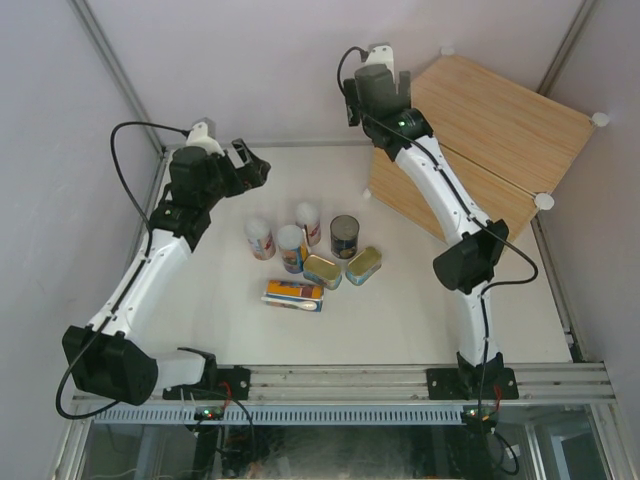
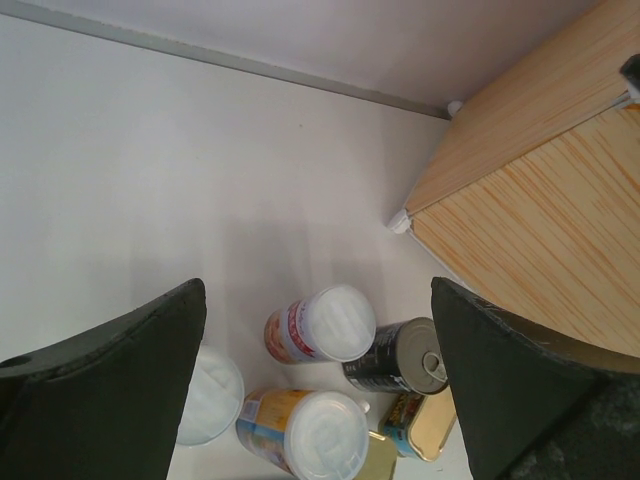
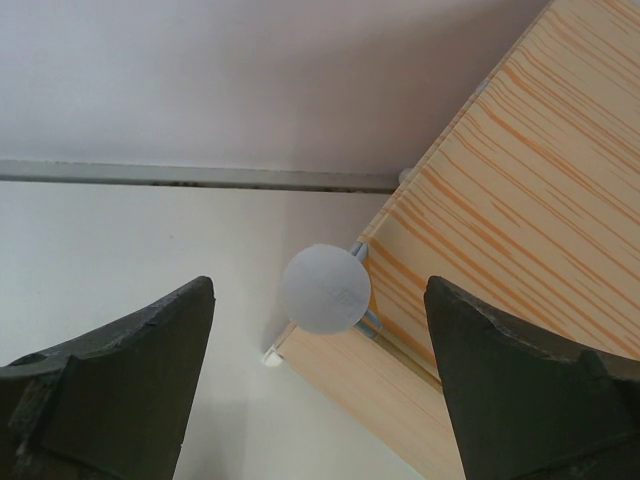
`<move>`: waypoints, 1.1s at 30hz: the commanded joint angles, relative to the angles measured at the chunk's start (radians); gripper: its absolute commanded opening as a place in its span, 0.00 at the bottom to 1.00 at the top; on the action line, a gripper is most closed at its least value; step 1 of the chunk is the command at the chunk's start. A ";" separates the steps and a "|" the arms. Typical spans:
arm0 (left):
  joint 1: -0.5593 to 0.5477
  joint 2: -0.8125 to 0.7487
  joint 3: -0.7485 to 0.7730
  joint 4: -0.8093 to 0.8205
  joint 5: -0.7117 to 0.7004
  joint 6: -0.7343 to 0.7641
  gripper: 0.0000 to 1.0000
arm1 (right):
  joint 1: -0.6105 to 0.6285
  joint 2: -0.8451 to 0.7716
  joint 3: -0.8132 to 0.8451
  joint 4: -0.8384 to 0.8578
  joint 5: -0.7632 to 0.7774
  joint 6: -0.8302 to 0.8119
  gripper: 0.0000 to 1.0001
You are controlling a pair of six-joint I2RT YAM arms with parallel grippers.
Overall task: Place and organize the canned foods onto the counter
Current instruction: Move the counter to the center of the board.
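Observation:
The cans stand grouped mid-table. Three upright white-lidded cans (image 1: pixel 259 238) (image 1: pixel 307 222) (image 1: pixel 292 247) are there, and an orange-and-white box lies in front of them. The dark can (image 1: pixel 344 236) and two gold tins (image 1: pixel 322 270) (image 1: pixel 364 265) sit beside them. The wood-grain counter (image 1: pixel 490 140) is at the far right with nothing on top. My left gripper (image 1: pixel 252 165) is open and empty, above and behind the cans. Its view shows the red-label can (image 2: pixel 320 325), dark can (image 2: pixel 405 357) and yellow can (image 2: pixel 305 430). My right gripper (image 1: pixel 375 95) is open and empty over the counter's near-left corner connector (image 3: pixel 325 288).
White walls close in the back and sides. A metal rail (image 1: pixel 400 385) runs along the near edge by the arm bases. White round connectors (image 1: pixel 544 201) mark the counter corners. The counter's side panel (image 3: pixel 400 400) drops to the white tabletop (image 1: pixel 200 300).

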 commanded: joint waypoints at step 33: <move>0.011 -0.162 -0.087 0.116 -0.039 -0.032 0.98 | 0.201 0.049 -0.008 0.157 0.234 -0.223 0.00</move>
